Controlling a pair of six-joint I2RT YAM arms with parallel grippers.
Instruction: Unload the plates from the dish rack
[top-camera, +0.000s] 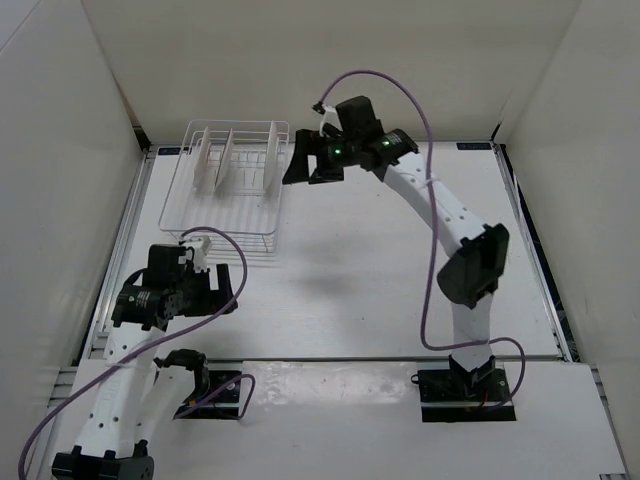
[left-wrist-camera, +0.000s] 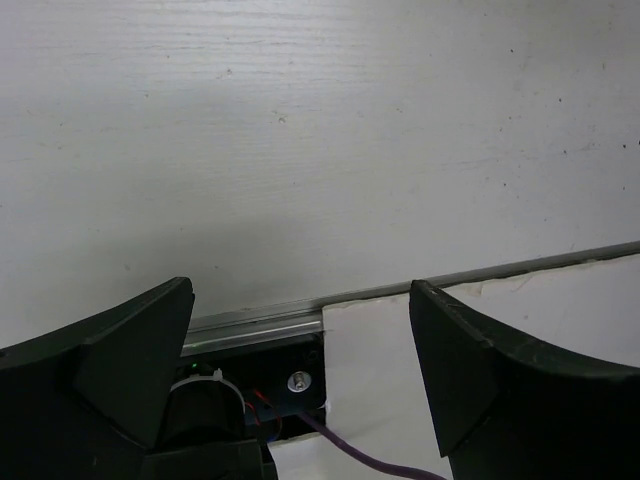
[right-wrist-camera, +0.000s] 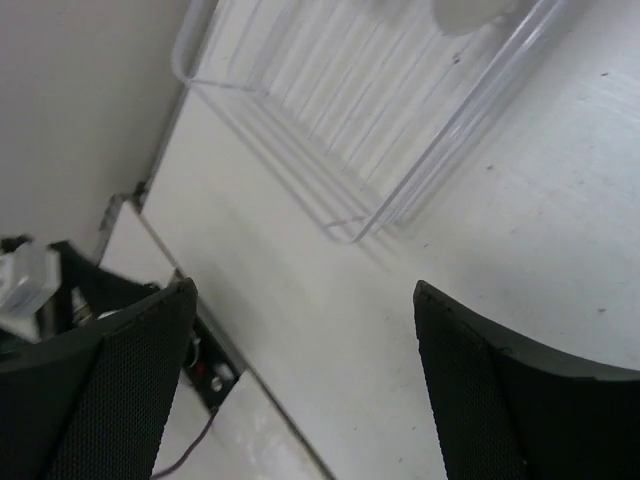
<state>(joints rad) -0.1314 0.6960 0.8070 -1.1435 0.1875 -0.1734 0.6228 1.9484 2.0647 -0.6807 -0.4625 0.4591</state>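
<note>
**Right tool** (top-camera: 297, 165) – fingers spread wide, nothing between them. The right wrist view (right-wrist-camera: 300, 375) shows both dark fingers (right-wrist-camera: 120, 390) apart, with only bare surface in the gap. In the top view it hangs at the far right corner of the dish rack, just beside the rim wire. Whether it touches the wire cannot be told.

**Left tool** (top-camera: 225, 297) – fingers spread wide, holding nothing. The left wrist view (left-wrist-camera: 300, 375) shows the two black fingers (left-wrist-camera: 500, 380) well apart. It sits near the front left corner of the rack, clear of it, close to the near edge of the desk.

**Dish rack** (top-camera: 228, 215) – white wire basket on the far left part of the desk, with upright prongs in its far half. The right wrist view shows one corner (right-wrist-camera: 350, 150) from above.

**Plates** (top-camera: 207, 165) – pale, standing on edge between the prongs in the far half of the rack. They are seen nearly edge-on, so the patterns cannot be read and the count is uncertain.

**Desk** (top-camera: 350, 280) – white and flat.

**Metal rail** (left-wrist-camera: 260, 325) – runs along the near edge of the desk.

**Purple cable** (left-wrist-camera: 350, 455) – runs past the base of the left arm; another loops over the right arm (top-camera: 400, 95).

**Walls** (top-camera: 60, 150) – plain white panels enclose the desk on the left, right and far sides.
</note>
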